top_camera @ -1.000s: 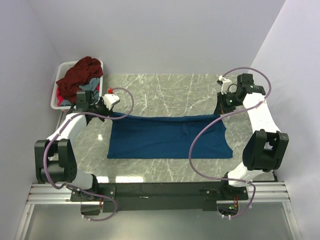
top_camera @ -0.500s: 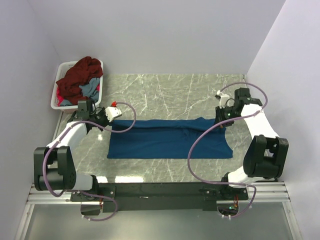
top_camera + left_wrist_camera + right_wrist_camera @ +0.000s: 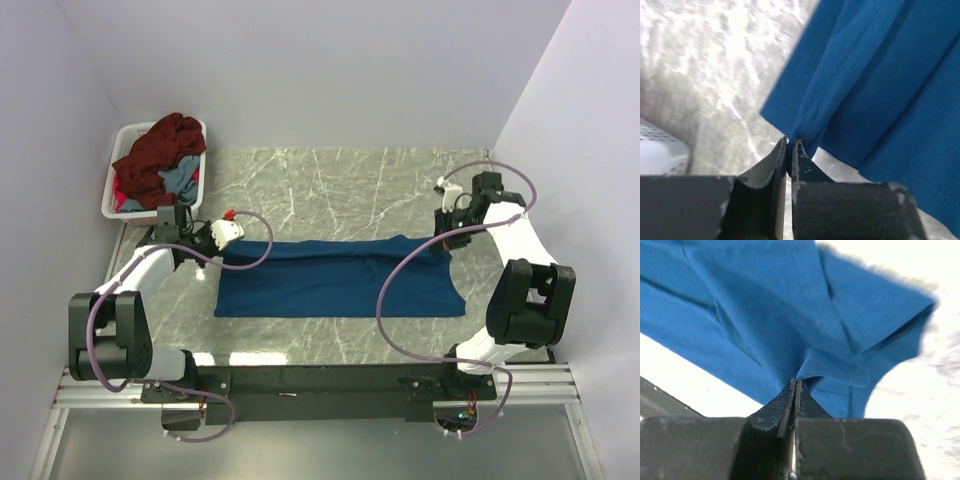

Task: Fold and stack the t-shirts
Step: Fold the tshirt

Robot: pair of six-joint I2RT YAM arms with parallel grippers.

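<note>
Your left gripper (image 3: 789, 148) and right gripper (image 3: 795, 386) pinch the deep blue cloth t-shirt (image 3: 340, 280), first fold unfinished. The dark maroon cloth shirt (image 3: 160, 150) is untouched; nothing stacked.

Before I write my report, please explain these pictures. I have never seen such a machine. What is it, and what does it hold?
These are two robot arms bolted at the near edge of a marble table. The wide picture comes from a fixed camera above and behind them; each close picture comes from a camera on one wrist, looking along its claw. A blue t-shirt lies on the table. The left claw and the right claw are each shut on its far edge, one at each end. At the far left stands a white basket of more clothes, a maroon shirt on top.
</note>
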